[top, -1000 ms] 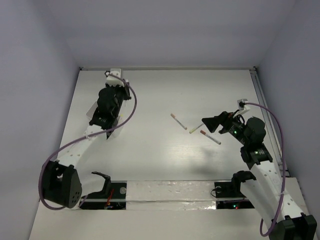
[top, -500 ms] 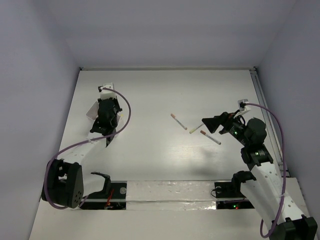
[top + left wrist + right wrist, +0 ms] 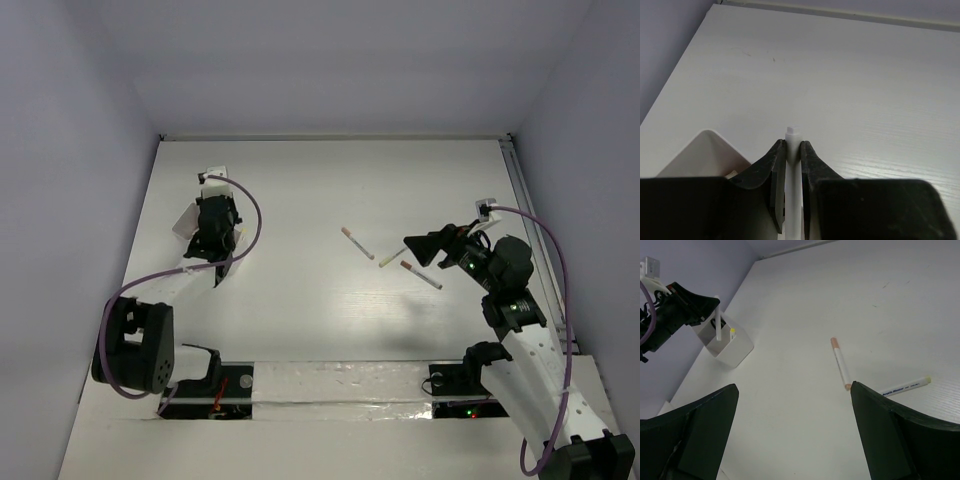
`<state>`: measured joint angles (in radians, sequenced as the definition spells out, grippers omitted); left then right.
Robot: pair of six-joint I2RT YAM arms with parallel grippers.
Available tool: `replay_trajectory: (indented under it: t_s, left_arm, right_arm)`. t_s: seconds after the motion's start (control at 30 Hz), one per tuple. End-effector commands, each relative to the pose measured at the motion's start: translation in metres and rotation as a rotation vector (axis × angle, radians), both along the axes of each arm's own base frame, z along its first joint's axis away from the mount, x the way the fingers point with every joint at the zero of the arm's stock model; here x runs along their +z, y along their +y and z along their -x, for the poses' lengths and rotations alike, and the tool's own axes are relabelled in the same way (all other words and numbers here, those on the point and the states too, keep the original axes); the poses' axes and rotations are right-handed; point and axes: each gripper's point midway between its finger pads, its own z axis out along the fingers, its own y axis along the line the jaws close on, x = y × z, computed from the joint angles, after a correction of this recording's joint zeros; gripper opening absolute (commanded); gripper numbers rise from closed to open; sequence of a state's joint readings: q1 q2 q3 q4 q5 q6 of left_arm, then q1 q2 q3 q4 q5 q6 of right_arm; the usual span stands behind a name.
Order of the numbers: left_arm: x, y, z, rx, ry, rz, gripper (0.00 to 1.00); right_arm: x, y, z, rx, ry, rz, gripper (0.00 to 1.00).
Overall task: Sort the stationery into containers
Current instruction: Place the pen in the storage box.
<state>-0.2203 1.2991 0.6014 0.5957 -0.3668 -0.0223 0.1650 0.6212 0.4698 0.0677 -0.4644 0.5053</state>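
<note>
My left gripper (image 3: 792,145) is shut on a thin white pen (image 3: 793,165), held upright between the jaws right over the small white box (image 3: 705,152). From above, the left gripper (image 3: 215,245) covers most of the box (image 3: 184,222). In the right wrist view the held pen (image 3: 717,322) stands in the box (image 3: 727,347) beside a yellow-ended pen (image 3: 732,333). My right gripper (image 3: 415,248) is open and empty above three pens on the table: a pink-ended one (image 3: 357,242), a green-ended one (image 3: 392,257) and a red-brown-ended one (image 3: 421,275). No scissors or erasers show.
The white table (image 3: 300,300) is walled at the back and both sides. A rail (image 3: 530,215) runs along its right edge. The left arm's purple cable (image 3: 255,215) loops beside the box. A clear strip (image 3: 340,378) lies along the near edge.
My left gripper has moved nearer and slightly left with the white pen, settling over the box. The right arm and the three pens on the table have not moved.
</note>
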Motion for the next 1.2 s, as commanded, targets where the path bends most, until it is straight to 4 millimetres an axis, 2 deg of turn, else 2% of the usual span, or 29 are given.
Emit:
replay_trajectory:
  t_s: [0.0, 0.3, 0.47, 0.77, 0.9, 1.0, 1.13, 1.17]
  left_arm:
    - [0.014, 0.002, -0.007, 0.008, -0.059, 0.009, 0.00]
    - [0.006, 0.006, -0.001, 0.034, -0.052, 0.021, 0.00]
    - [-0.001, 0.001, 0.002, 0.029, -0.029, 0.010, 0.15]
    - [0.001, 0.004, 0.005, 0.054, -0.031, 0.004, 0.33]
    - [0.022, -0.006, 0.003, 0.010, -0.077, 0.031, 0.46]
    - [0.051, -0.019, 0.003, -0.054, -0.145, 0.079, 0.48]
    - [0.083, -0.053, 0.009, -0.158, -0.194, 0.131, 0.47]
    - [0.087, -0.076, 0.013, -0.213, -0.189, 0.142, 0.46]
  right_arm:
    - [0.018, 0.004, 0.002, 0.021, -0.066, -0.017, 1.00]
    - [0.019, 0.005, 0.002, 0.030, -0.068, -0.018, 1.00]
    - [0.019, 0.004, 0.002, 0.025, -0.068, -0.016, 1.00]
    - [0.019, 0.004, 0.002, 0.022, -0.067, -0.014, 1.00]
    - [0.019, 0.004, 0.003, 0.022, -0.069, -0.016, 1.00]
    - [0.018, 0.004, 0.002, 0.022, -0.066, -0.016, 1.00]
    - [0.019, 0.004, 0.002, 0.025, -0.068, -0.016, 1.00]
    - [0.019, 0.004, 0.002, 0.025, -0.067, -0.015, 1.00]
